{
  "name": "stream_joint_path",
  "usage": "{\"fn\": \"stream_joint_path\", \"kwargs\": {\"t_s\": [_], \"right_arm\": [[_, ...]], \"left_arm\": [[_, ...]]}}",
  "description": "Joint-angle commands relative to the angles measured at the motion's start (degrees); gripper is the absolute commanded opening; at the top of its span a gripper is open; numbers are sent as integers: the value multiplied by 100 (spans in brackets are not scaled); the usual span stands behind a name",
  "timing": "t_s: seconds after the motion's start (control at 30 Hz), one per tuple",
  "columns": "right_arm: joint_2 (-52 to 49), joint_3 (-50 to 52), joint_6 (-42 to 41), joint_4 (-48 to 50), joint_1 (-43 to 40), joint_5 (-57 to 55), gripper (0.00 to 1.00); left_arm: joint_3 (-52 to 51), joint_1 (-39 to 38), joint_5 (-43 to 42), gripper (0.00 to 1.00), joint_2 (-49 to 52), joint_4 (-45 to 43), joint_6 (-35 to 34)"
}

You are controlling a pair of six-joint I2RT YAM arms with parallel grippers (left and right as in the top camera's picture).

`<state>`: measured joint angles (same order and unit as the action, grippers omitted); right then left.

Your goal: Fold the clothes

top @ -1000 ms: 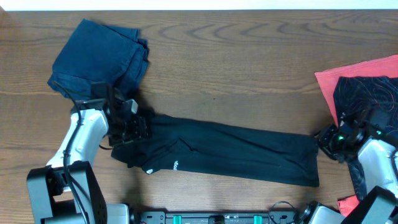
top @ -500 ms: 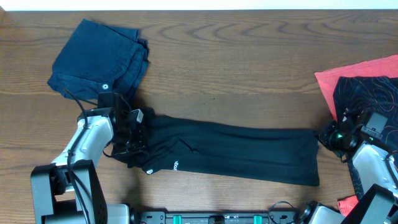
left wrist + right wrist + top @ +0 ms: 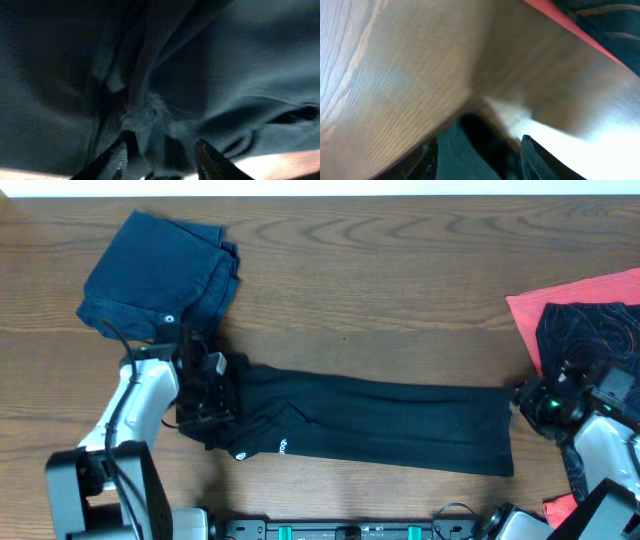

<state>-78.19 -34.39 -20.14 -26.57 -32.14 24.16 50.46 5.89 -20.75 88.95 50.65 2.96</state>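
The black T-shirt (image 3: 380, 425) lies in a long strip across the table (image 3: 400, 300) and has hardly moved in the last second. Both grippers have shifted a little at the shirt's ends, so I think the next fold has not started yet. Its fingers (image 3: 111, 159) are apart with a bunch of cloth between them, but I cannot tell if they squeeze it, and the right gripper (image 3: 530, 402) sits at the shirt's right end with its fingers (image 3: 534, 159) apart, closed on nothing. Two small white marks (image 3: 283, 446) show near the left end, too small to read.
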Motion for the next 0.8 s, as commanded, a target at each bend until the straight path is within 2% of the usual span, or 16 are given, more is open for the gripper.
{"fn": "stream_joint_path", "kwargs": {"t_s": [0.0,0.1,0.2,0.27,0.37,0.5,0.57,0.67,0.7,0.73,0.77], "right_arm": [[212,-166,201,-369,-223,323,51],[214,-162,326,-979,-223,240,51],[212,-153,603,-1460,-170,22,45],[212,-149,553,-1593,-136,-378,45],[212,-98,302,-1558,-83,-938,49],[208,164,304,-1200,-42,-909,55],[186,304,313,-1032,-4,-756,54],[186,350,516,-957,17,-590,42],[208,328,527,-901,11,-599,32],[245,297,520,-876,-13,-592,15],[306,243,487,-876,-48,-564,9]], "left_arm": [[487,9,44,53,-317,166,-7],[568,9,44,60,-511,131,-24],[568,7,-39,61,-636,114,-22],[566,7,-249,61,-638,96,-22],[566,7,-323,61,-632,92,-20],[566,7,-326,62,-632,92,-20],[566,7,-323,62,-632,74,-20],[566,7,-337,59,-632,74,-22],[566,7,-420,55,-634,79,-17],[566,7,-492,48,-634,72,-11],[566,7,-570,40,-634,63,39]]}}
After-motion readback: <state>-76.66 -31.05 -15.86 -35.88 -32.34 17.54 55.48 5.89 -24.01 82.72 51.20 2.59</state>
